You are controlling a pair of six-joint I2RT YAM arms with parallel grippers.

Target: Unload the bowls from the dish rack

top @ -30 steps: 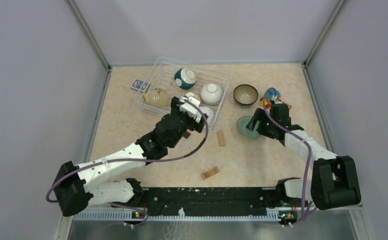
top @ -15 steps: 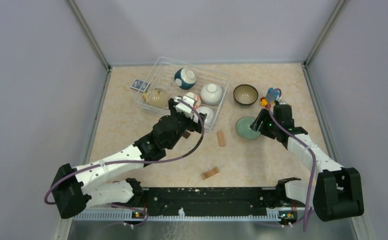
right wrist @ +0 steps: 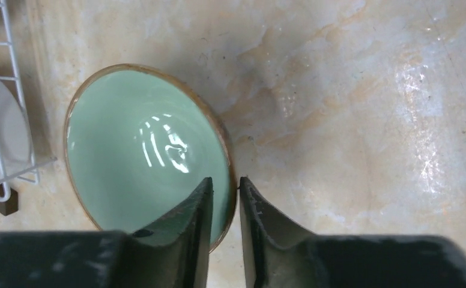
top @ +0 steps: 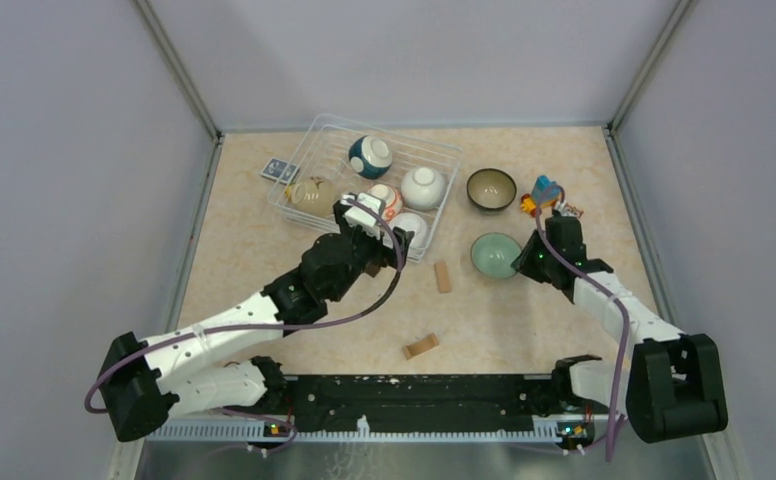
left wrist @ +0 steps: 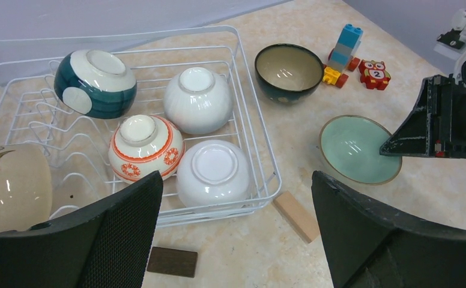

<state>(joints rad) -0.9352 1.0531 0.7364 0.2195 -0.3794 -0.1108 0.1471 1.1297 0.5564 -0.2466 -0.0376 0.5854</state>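
Observation:
The white wire dish rack (left wrist: 260,150) holds several upturned bowls: teal-and-white (left wrist: 95,83), plain white (left wrist: 197,99), orange-patterned (left wrist: 145,147), a second white one (left wrist: 214,173) and a beige one (left wrist: 8,186) on its side. My left gripper (left wrist: 236,180) hangs wide open over the rack's near corner, holding nothing. A dark bowl (left wrist: 289,72) and a pale green bowl (right wrist: 140,144) sit upright on the table. My right gripper (right wrist: 224,183) has its jaws drawn close, with the green bowl's right rim showing in the narrow gap. Whether they pinch the rim I cannot tell.
A light wooden block (left wrist: 296,215) lies just right of the rack, a dark one (left wrist: 172,261) by its near side, another (top: 421,346) nearer the arm bases. Toy bricks (left wrist: 344,54) and an owl tile (left wrist: 375,73) lie far right. A blue card (top: 280,170) lies left of the rack.
My right gripper drew back to the right, off the middle of the green bowl to its rim, and its jaws narrowed. The left gripper shifted and turned slightly, still open.

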